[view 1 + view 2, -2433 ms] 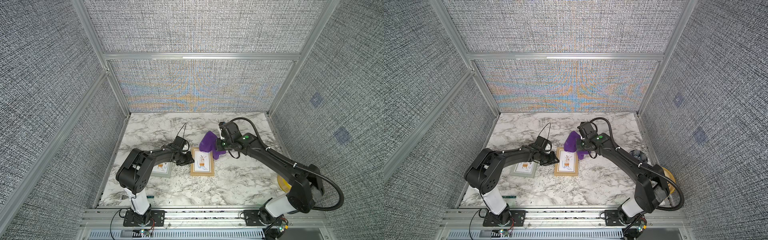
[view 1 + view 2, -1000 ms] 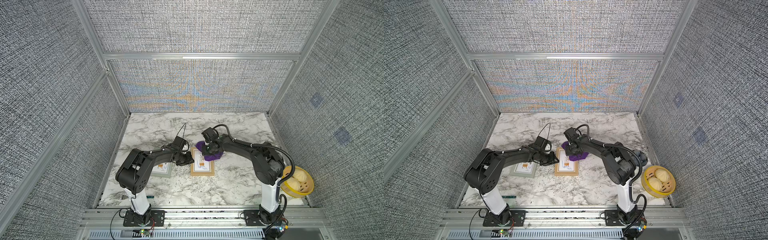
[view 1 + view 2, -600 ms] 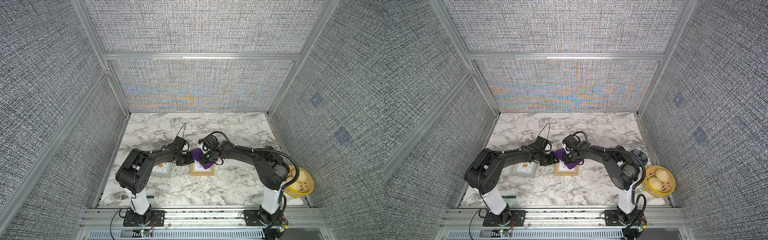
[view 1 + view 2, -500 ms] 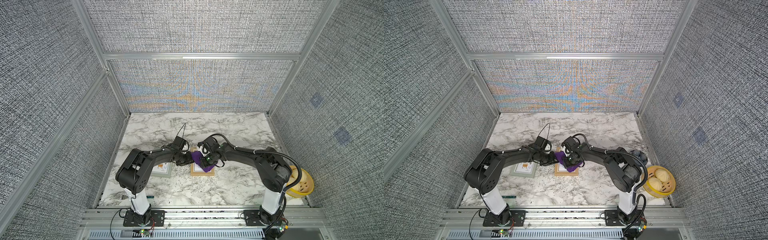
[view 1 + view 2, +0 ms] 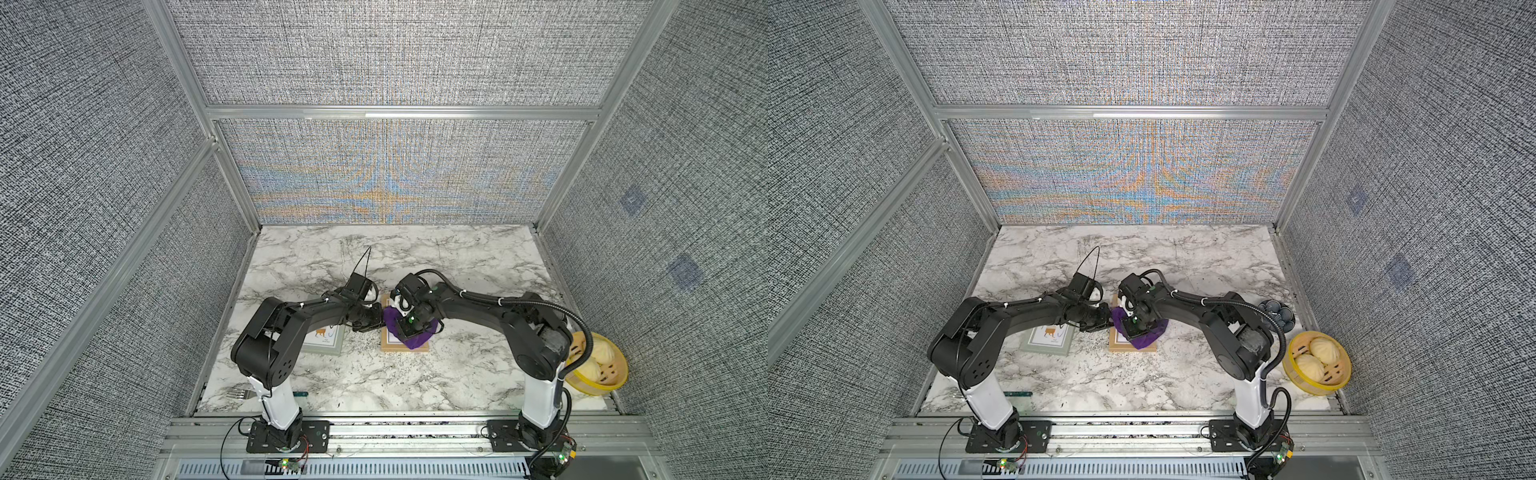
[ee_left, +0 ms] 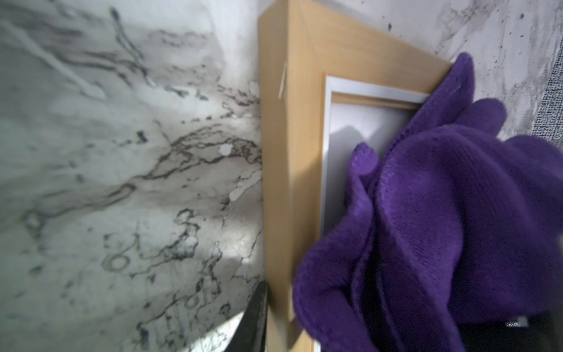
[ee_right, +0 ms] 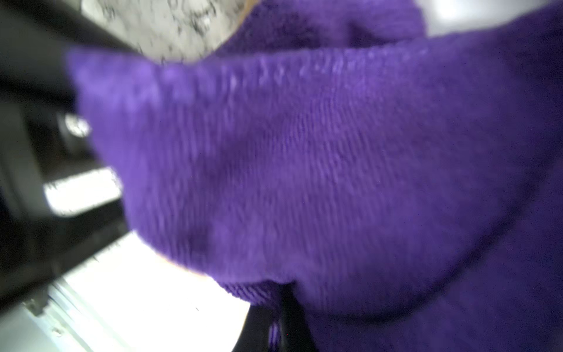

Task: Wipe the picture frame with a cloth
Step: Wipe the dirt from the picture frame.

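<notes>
Whereas it hung beside the picture frame [image 5: 394, 348] moments ago, the cloth [image 5: 417, 341] now covers most of it, clamped in the closed right tool [image 5: 410, 331]. Whether the left tool [image 5: 375, 321] at its edge grips, I cannot tell.

Both top views: we look from high above the front edge, steeply down and back, over the whole surface [image 5: 374, 382].
Left wrist: close in; we share picture frame [image 6: 292, 152] and cloth [image 6: 441, 228] with the top views.
Right wrist: closest; blurred cloth [image 7: 304, 167] fills it.
</notes>
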Controlling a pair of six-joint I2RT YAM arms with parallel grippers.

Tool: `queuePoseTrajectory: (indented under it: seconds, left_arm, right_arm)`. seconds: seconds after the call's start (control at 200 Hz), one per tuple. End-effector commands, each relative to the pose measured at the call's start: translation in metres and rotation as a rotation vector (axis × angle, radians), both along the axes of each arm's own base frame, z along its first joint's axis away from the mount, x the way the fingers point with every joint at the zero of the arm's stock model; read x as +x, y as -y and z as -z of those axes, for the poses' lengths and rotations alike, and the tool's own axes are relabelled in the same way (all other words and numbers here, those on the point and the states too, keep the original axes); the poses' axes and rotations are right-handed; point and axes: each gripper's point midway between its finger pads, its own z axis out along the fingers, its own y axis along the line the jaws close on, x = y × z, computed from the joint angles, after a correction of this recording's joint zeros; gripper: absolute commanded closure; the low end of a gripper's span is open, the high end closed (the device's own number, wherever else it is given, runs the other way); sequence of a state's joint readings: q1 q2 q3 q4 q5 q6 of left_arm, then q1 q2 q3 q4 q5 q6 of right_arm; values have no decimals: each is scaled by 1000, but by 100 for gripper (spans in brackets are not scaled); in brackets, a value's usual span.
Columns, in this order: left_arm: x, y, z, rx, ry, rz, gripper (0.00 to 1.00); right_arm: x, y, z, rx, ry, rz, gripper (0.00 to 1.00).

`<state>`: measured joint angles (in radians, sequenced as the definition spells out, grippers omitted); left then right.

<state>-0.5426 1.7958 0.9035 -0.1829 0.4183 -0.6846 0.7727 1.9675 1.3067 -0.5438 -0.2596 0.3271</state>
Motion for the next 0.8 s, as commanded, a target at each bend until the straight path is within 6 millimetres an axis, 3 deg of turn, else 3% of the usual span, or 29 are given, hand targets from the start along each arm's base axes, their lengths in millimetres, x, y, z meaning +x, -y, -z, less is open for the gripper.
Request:
queuePoseTrajectory:
  seconds: [0.0,0.22,0.37,0.641,0.796]
  left_arm:
    - [-51,-54,41,270,-204,-16,90]
    - [-56,-59,41,294,-204,11,90]
    - [-54,-58,40,292,-197,9,90]
    - [-53,-58,41,296,-200,11,90]
    - [-53,-58,41,295,-202,9,90]
  right_arm:
    - [15,11,17,-90,40,114,100]
    - [44,46,-4,-117,149,305,100]
    - [42,52,-7,-125,146,290,100]
    - [4,-6,-18,70,85,35,100]
    - [-1,-17,-11,72,62,2,100]
